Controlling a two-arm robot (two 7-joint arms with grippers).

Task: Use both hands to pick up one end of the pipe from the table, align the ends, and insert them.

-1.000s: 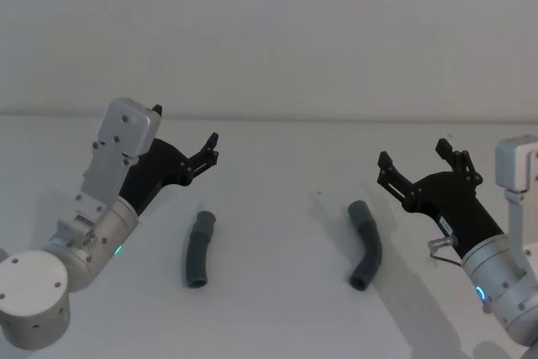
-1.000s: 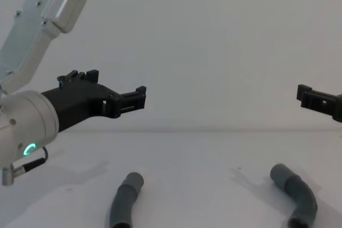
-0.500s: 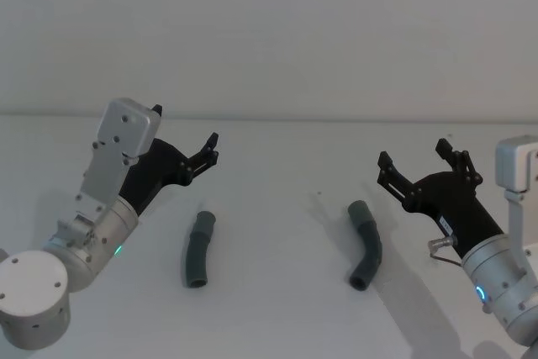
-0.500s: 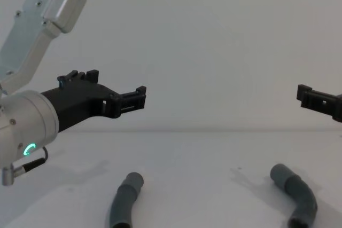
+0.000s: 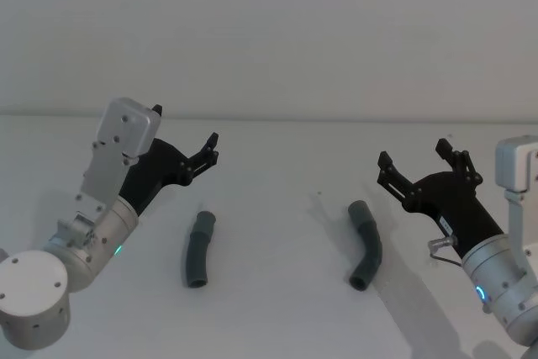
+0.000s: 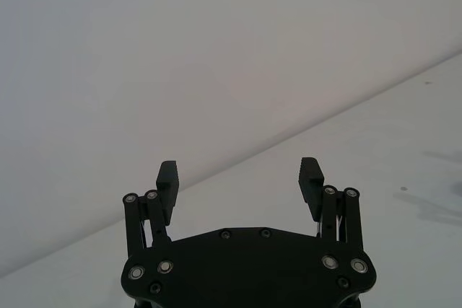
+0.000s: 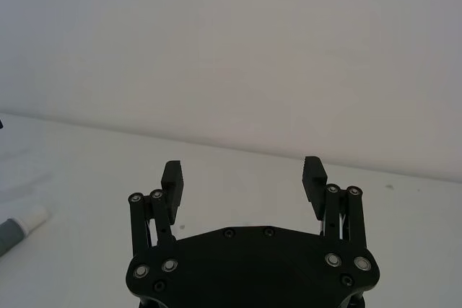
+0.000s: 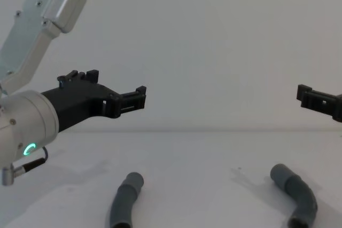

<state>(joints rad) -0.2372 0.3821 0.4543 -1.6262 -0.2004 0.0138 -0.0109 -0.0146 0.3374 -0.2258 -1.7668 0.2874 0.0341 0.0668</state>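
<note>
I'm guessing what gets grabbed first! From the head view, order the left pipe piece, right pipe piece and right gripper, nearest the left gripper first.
1. Left pipe piece, on the table by the left gripper.
2-3. Right pipe piece and right gripper, both far right: too close to call.

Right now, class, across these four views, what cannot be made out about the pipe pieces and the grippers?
Chest view: left dark grey curved pipe piece, near end cut off by the bottom edge.
Chest view: right black skeletal gripper, cut off by the right edge; jaws' spread unreadable there.
Right wrist view: grey pipe end with a white tip, cut off by the left edge; which piece, unclear.
</note>
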